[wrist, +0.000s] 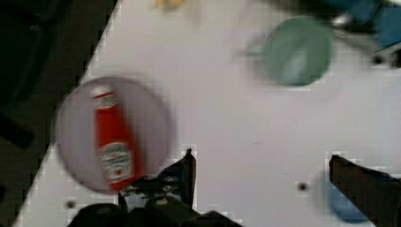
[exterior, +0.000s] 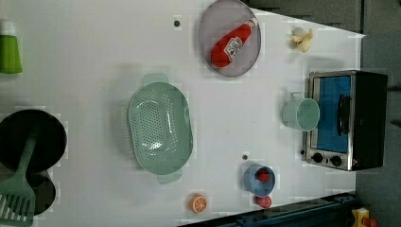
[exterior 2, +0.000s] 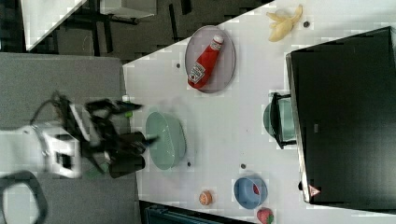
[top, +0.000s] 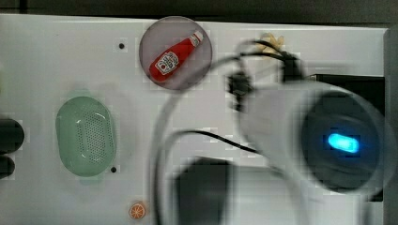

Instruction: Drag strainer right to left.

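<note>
Top view: the strainer [top: 86,136] sits at the top view's left on the table [top: 42,61], arm well apart. Wrist view: the gripper [wrist: 261,177] hangs wide open, holding nothing, over bare table. Best hook one finger inside the rim, then pull slowly.

Pincer [wrist: 260,163] spread wide, holding nothing, arm [top: 300,117] raised, blurred
</note>
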Controlling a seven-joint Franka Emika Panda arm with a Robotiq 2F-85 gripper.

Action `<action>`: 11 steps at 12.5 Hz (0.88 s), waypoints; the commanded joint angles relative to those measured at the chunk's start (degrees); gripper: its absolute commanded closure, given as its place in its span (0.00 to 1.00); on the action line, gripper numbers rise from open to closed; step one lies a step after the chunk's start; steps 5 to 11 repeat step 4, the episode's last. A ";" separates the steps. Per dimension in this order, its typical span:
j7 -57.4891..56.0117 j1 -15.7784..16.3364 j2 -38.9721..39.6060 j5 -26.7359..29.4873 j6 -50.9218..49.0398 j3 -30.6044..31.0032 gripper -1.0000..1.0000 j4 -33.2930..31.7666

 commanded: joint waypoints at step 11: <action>-11.82 2.97 -1.04 -1.91 -5.27 -0.28 0.00 -0.83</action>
